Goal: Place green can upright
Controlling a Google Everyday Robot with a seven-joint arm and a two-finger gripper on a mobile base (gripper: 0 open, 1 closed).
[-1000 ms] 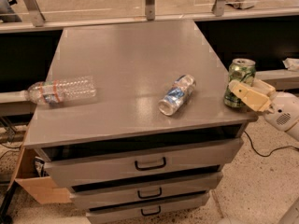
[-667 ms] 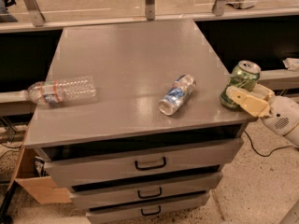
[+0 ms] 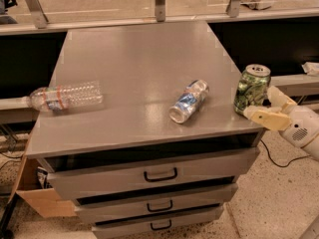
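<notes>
Camera view, green can [image 3: 251,87] upright at cabinet top's [image 3: 139,59] right edge, gripper [image 3: 260,103] against can, releasing it.

We saw a dim, warm yellowish light falling from above. The flat grey metal top of the drawer cabinet [image 3: 139,59] carried a broad soft sheen, palest around the lying blue-and-silver drink can [image 3: 189,101]. Small highlights glittered on the clear plastic bottle [image 3: 67,95]. Deep shadow filled the gaps above the drawers and the recesses on both sides. The cream gripper [image 3: 268,107], at the top's right edge beside the upright green can [image 3: 251,89], was well lit, and the can's silver lid glinted.
</notes>
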